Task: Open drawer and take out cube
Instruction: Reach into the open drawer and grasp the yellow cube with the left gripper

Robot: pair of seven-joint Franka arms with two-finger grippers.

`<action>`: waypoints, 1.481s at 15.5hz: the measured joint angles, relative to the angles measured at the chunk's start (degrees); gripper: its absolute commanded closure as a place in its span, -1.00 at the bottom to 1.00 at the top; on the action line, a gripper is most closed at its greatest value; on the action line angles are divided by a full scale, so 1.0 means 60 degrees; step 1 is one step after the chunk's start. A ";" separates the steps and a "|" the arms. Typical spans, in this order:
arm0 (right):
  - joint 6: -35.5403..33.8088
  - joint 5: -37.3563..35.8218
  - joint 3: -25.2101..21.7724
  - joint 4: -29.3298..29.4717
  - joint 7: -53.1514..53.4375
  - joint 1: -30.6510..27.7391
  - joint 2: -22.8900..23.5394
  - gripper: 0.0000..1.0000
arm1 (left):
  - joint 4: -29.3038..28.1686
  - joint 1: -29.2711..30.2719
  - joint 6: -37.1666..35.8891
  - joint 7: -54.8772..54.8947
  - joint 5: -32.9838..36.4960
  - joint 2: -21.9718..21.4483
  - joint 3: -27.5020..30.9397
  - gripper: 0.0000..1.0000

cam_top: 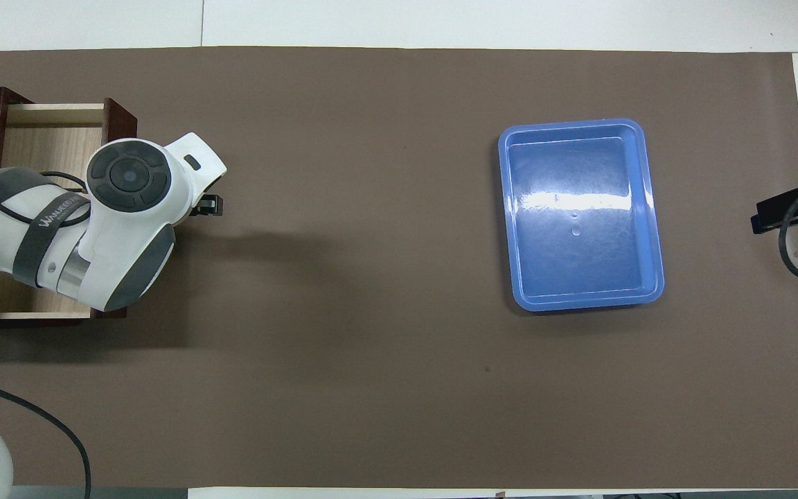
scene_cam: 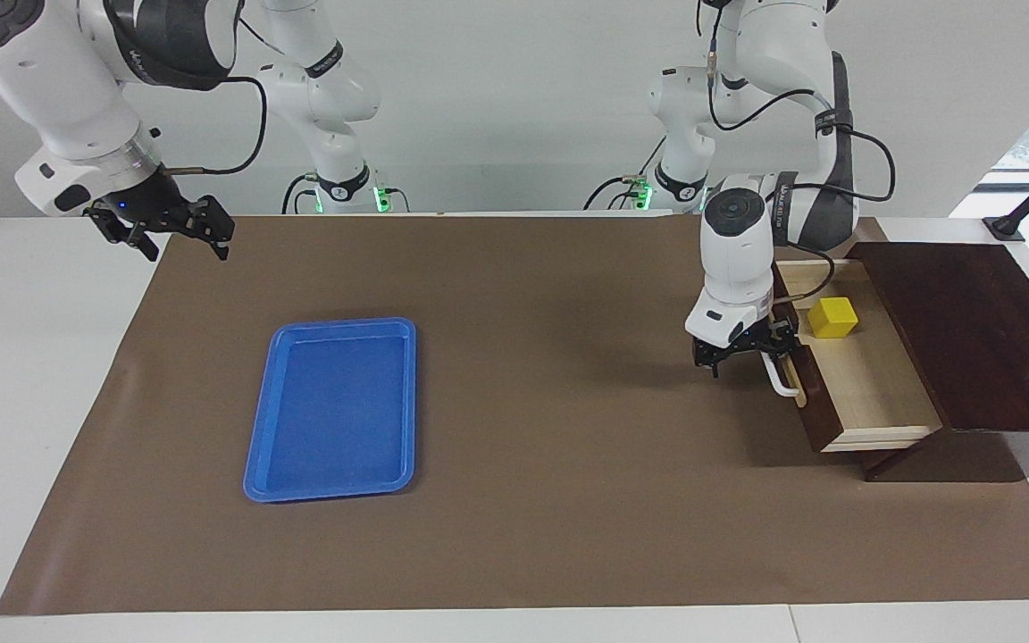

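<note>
The right gripper (scene_cam: 177, 234) waits open in the air, far from the drawer (scene_cam: 872, 393). The blue plastic tray (scene_cam: 257, 446) lies flat, well apart from the drawer. The left gripper (scene_cam: 742, 353) is open at the drawer's white bar handle (scene_cam: 781, 379). The drawer stands pulled out, dark wood outside and pale, smooth wood inside. The little yellow cube (scene_cam: 832, 317) sits in it, at the end nearer to the robots. I think the drawer is open enough, so the next move is to lift off the handle, come straight down, and squeeze two flat sides.

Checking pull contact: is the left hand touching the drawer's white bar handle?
Cannot tell. In the facing view the left hand sits at the white bar handle, contact unclear.
</note>
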 measured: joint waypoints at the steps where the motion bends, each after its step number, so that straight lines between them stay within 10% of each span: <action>1: 0.0000 0.0000 0.0000 0.0000 0.0000 0.0000 0.0000 -1.00 | 0.0425 -0.0005 -0.0401 -0.0007 -0.0403 -0.0002 -0.0002 -1.00; 10: 0.0000 0.0000 0.0000 0.0000 0.0000 0.0000 0.0000 -1.00 | 0.3167 0.1686 -0.3324 -0.3180 -0.2129 -0.0545 0.0311 -1.00; 23: -0.0006 0.0000 -0.0001 0.0000 0.0000 0.0000 -0.0001 -1.00 | -0.0840 0.3041 -0.0979 -1.0724 -0.2180 -0.2008 0.0276 -1.00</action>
